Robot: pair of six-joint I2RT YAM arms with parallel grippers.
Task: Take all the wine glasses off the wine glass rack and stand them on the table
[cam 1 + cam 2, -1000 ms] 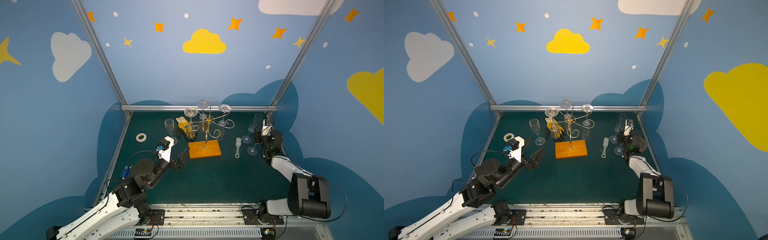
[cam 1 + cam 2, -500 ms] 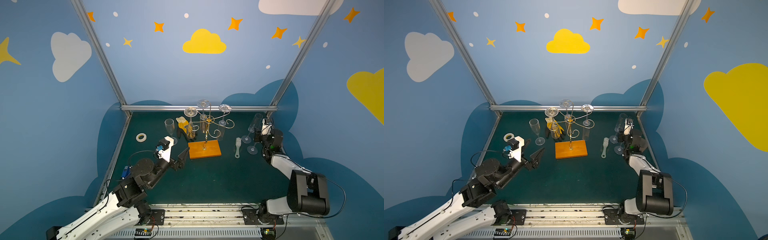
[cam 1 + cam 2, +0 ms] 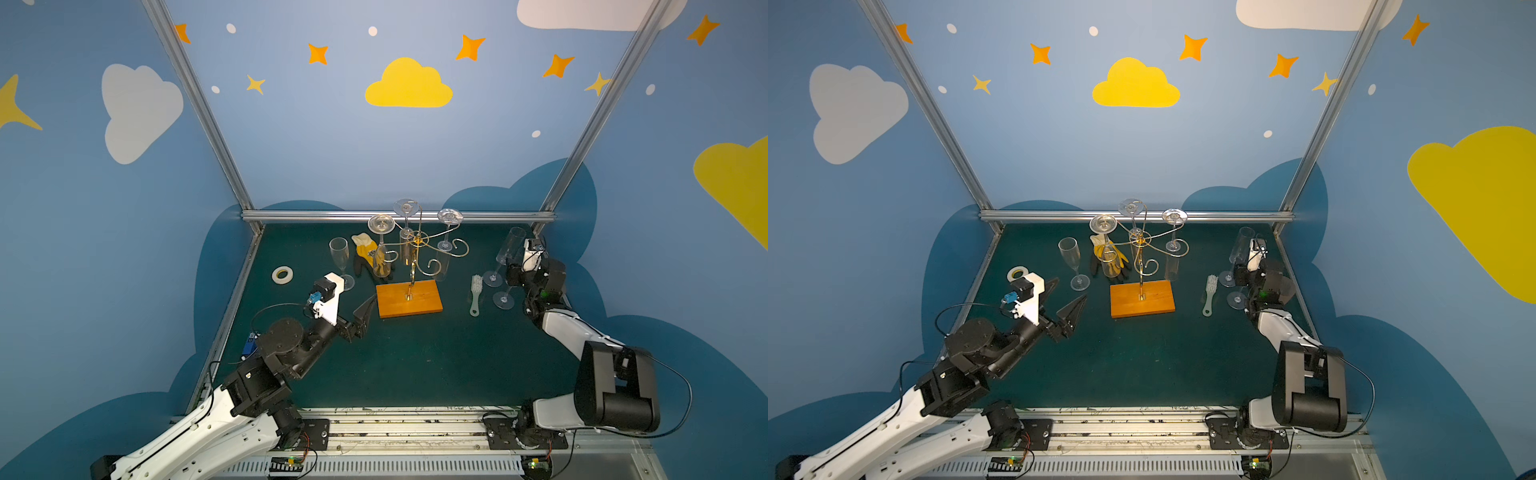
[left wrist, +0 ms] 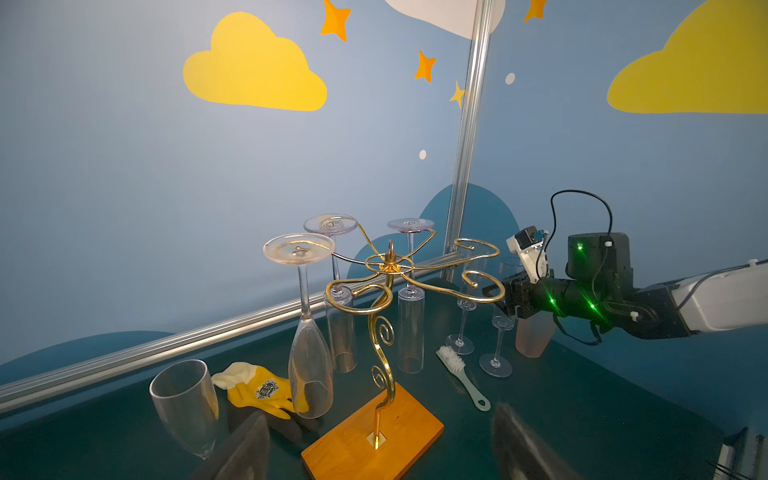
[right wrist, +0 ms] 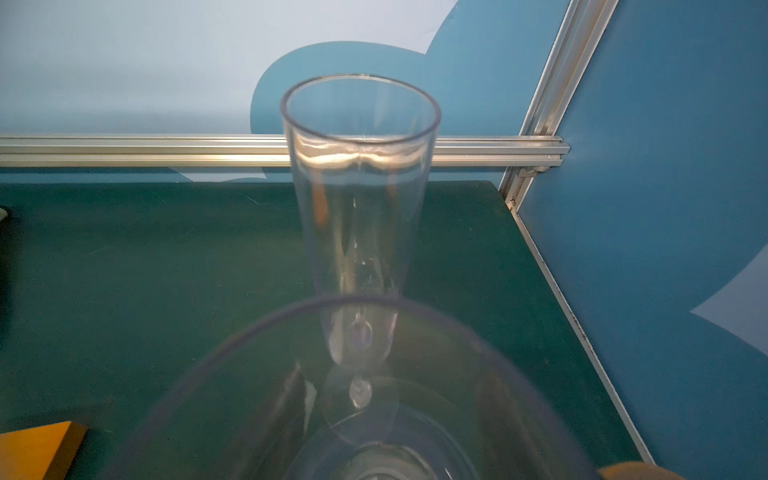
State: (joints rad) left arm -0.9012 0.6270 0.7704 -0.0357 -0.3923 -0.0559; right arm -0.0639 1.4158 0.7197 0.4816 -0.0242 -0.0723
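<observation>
The left gripper [image 3: 1071, 289] is held high over the table [image 3: 1142, 365] just beside the base of the rack [image 3: 1154, 305], with its jaws spread wide and nothing between them. The nearest hanging glass [image 4: 307, 353] is found ahead of it, upside down, its long axis vertical and its foot caught on a curled arm. The right gripper [image 4: 503, 300] is seen among the standing glasses [image 3: 493, 280] well apart on the rack's other side, and whether its jaws are parted cannot be told, so the left arm is judged the nearer for that glass.
</observation>
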